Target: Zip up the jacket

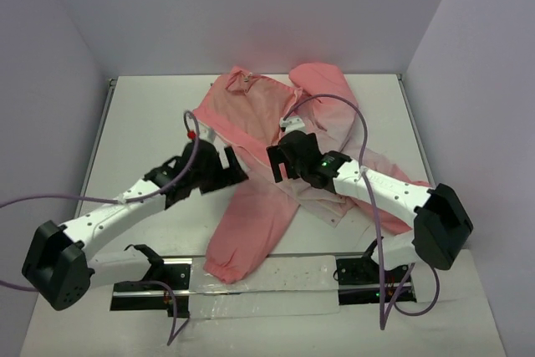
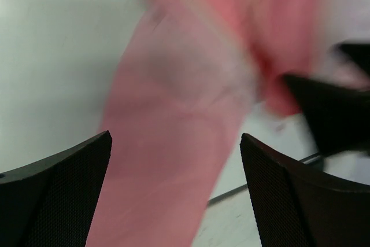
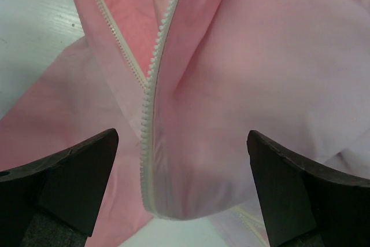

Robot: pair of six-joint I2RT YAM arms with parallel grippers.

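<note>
Right gripper (image 3: 180, 137) over jacket (image 1: 251, 119), lengthwise near-to-far

Right gripper (image 3: 182, 163): jaws spread wide, both dark fingers (image 3: 69, 183) at the lower corners of the view. The jacket (image 3: 260, 73) lies beneath the gap, pink fabric with shallow folds. Zipper (image 3: 151, 91): one cream toothed row runs from the top down to the hem between the fingers. A second, thinner row comes in from the upper left and meets it midway, forming a V with brighter pink inside. Bare white tabletop (image 3: 29, 21) shows at upper left.
</note>
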